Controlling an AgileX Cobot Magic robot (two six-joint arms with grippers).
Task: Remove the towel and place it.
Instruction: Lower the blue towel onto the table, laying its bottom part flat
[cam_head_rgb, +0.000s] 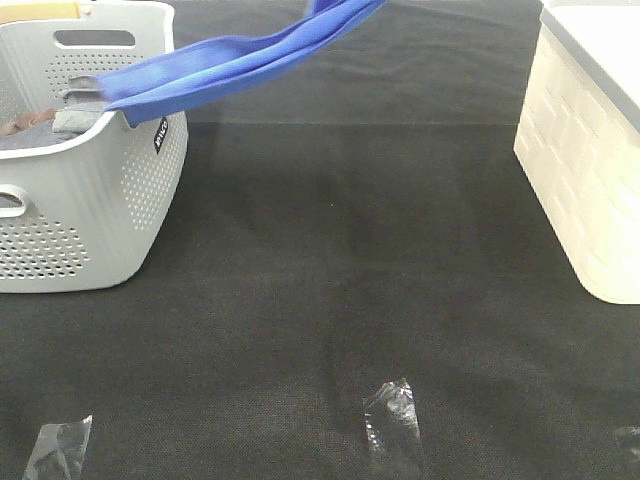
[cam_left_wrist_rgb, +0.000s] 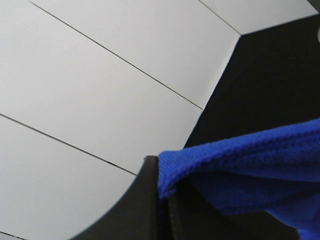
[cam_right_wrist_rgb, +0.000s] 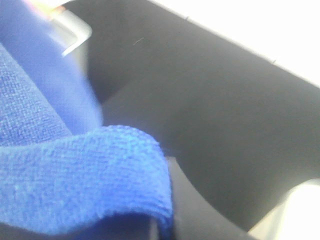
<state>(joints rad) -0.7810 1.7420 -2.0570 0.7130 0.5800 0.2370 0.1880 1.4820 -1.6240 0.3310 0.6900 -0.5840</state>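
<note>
Towel (cam_head_rgb: 230, 60) half out of the basket (cam_head_rgb: 100, 230), strung through the air.
Left pincer (cam_left_wrist_rgb: 161, 200) and right pincer (cam_right_wrist_rgb: 167, 225) each clamped on its blue edge; the tail end lies over the basket rim. Best to lift until the tail clears the rim, keeping it taut, then carry it over the tabletop (cam_head_rgb: 330, 280). Black basket label (cam_head_rgb: 161, 135): lettering unreadable.

The exterior high view was evenly and softly lit, with glare caught on the clear tape (cam_head_rgb: 392, 420) stuck to the dark surface (cam_head_rgb: 350, 250). The right wrist view was blurred: the background was rendered out of focus, and the pale areas were overexposed.
</note>
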